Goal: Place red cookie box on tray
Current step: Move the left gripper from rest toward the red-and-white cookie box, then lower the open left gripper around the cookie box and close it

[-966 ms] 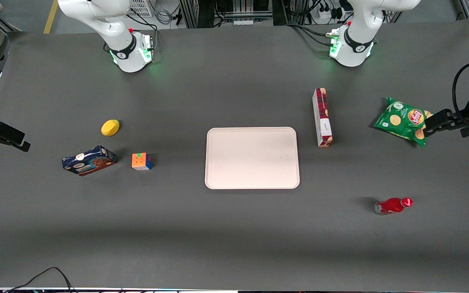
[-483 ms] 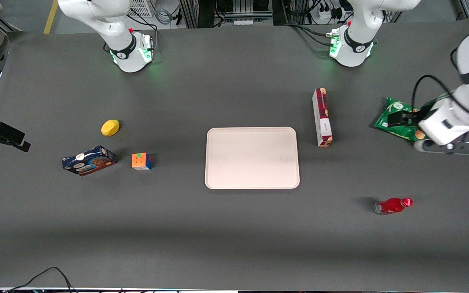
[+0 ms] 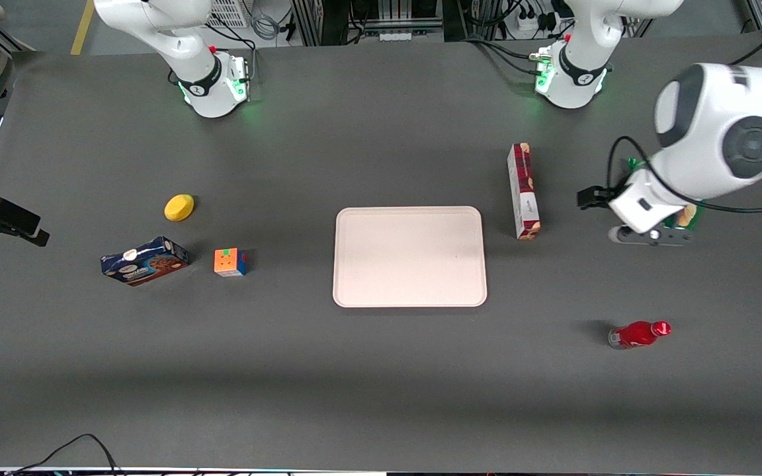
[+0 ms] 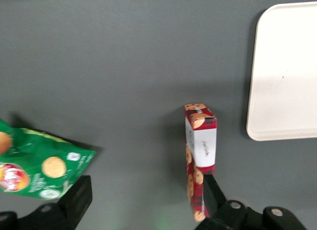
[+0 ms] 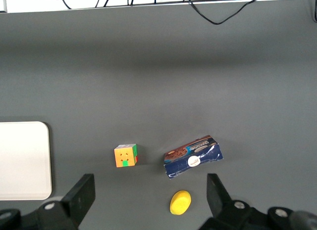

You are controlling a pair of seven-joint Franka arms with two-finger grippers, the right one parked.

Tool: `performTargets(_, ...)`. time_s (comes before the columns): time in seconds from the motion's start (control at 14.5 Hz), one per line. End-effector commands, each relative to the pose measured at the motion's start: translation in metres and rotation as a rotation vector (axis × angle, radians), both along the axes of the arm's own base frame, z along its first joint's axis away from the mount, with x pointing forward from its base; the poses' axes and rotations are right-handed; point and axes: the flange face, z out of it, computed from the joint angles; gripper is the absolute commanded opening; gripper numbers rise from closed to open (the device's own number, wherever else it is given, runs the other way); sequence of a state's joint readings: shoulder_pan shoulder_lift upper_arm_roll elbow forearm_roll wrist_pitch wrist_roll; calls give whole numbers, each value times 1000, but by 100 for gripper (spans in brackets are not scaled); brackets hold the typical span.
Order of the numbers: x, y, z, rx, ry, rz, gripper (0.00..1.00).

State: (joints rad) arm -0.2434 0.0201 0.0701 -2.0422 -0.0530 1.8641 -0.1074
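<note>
Gripper (image 4: 143, 210) hung above the table w/ fingers (image 4: 74, 198) spread wide, holding nothing, over bare table between the green chip bag (image 3: 682, 218) and the red cookie box, toward the working arm's end of the table. In the wrist view one finger sat near the chip bag (image 4: 39, 165), the other by the red cookie box (image 4: 200, 156).

Red cookie box (image 3: 524, 190) lay on its long side on the table, between gripper and tray (image 3: 410, 256), just beside the tray's short edge, not touching it. Red bottle (image 3: 639, 334) lay on its side, nearer the front camera.
</note>
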Motion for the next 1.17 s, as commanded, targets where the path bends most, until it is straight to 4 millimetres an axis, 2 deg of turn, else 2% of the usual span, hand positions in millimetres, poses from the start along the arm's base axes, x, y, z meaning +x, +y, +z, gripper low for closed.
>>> performTargets(0.0, -47, -27, -38, 5, -80, 20, 100)
performTargets(0.14, -59, -34, -62, 7, -104, 30, 100)
performTargets(0.28, -77, -50, -85, 12, -123, 33, 100)
performTargets(0.41, -90, -62, -101, 12, -140, 27, 100)
performTargets(0.69, -115, -69, -132, 10, -162, 16, 100)
performTargets(0.76, -128, -71, -150, 3, -188, 23, 100)
performTargets(0.9, -138, -75, -170, -2, -200, 38, 100)
performTargets(1.1, -155, -87, -185, -4, -200, 38, 100)
